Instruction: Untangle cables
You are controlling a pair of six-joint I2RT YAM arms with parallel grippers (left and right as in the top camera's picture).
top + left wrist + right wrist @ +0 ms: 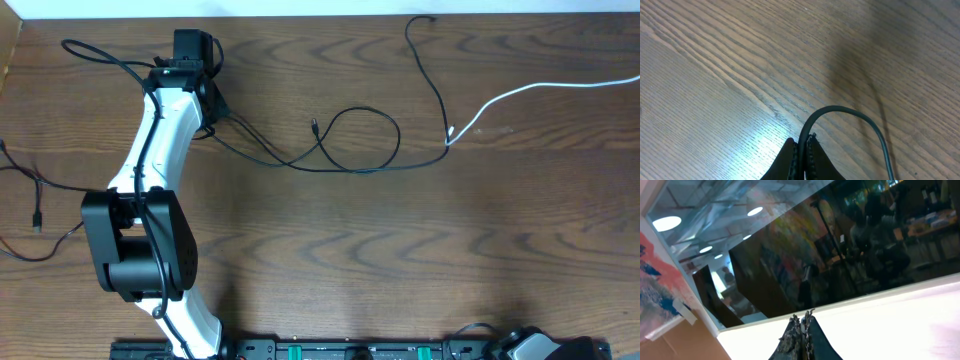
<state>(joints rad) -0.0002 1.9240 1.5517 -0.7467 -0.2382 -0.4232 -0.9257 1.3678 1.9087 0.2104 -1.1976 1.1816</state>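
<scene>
Left gripper (pixel 805 145): ribbed dark pads clenched on the long black cable (pixel 840 111), a thin, smooth, round cord arching out of the pinch over the matte wood-grain table (pixel 715 75). The grip sits near the far left corner. The cable runs right, crosses itself in one open loop (pixel 362 140), then bends toward the far edge. White cable (pixel 530 92) meets that bend and trails to the right edge. Shorter black cable (pixel 30 185) lies apart at the left edge. Right gripper (pixel 804 317) is closed on nothing, aimed off the table. Judgement: pull low and slow so the loop opens rather than cinches; watch the white plug for snagging.
</scene>
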